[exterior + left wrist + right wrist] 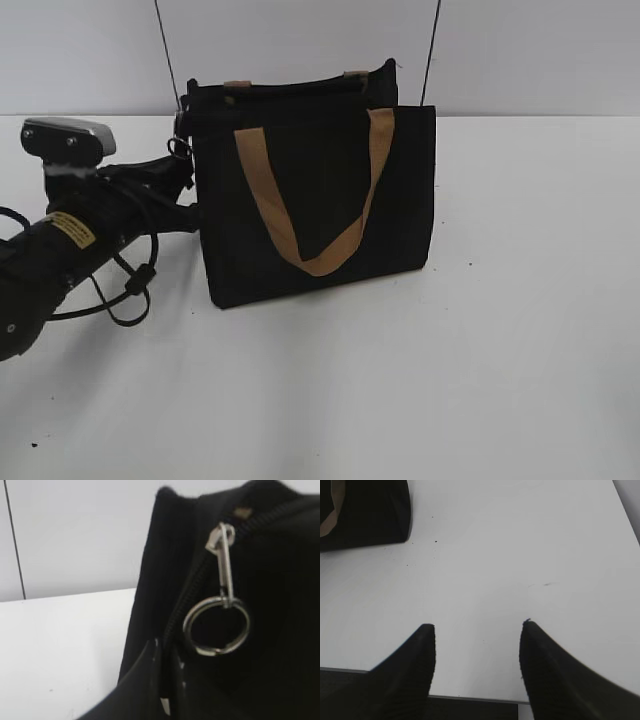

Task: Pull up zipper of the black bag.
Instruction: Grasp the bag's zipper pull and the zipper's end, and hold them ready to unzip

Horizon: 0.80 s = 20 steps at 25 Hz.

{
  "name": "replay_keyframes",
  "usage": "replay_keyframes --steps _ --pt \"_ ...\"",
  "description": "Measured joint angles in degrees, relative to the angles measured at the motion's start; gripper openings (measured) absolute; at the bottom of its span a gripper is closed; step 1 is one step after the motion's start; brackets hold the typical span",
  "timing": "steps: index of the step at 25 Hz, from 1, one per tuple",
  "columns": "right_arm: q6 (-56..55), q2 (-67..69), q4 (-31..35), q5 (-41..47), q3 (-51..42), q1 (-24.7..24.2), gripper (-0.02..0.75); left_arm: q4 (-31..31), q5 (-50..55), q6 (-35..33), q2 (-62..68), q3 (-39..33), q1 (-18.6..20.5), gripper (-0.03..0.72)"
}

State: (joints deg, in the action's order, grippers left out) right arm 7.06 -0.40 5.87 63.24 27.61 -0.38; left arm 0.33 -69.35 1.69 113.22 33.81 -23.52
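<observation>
Bag being stood upright on the table, with the left gripper being brought to its zipper end.

The white table (520, 380) is being used to carry the black bag (320, 200), which is being kept upright with 2 tan handles (310, 200) hanging down. The left gripper (162, 680) is being held against the bag's left end, seemingly to reach the zipper (200, 575); its jaws are being shown nearly together, though whether fabric is being pinched cannot be told. The right gripper (477, 645) is being kept wide open over bare table, well apart. The pull ring (216, 626) is being left dangling, ungrasped.
</observation>
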Motion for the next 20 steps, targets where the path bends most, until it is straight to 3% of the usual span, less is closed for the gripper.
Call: replay_keyframes --steps 7,12,20 --pt "0.0 0.0 0.03 0.0 0.0 0.0 0.415 0.19 0.65 -0.05 -10.07 -2.37 0.0 0.018" --pt "0.0 0.0 1.48 -0.12 0.0 0.0 0.415 0.91 7.28 -1.69 -18.67 -2.49 0.0 0.017" --pt "5.45 6.31 13.49 -2.48 0.51 0.0 0.415 3.01 15.65 -2.55 -26.75 -2.49 0.0 0.017"
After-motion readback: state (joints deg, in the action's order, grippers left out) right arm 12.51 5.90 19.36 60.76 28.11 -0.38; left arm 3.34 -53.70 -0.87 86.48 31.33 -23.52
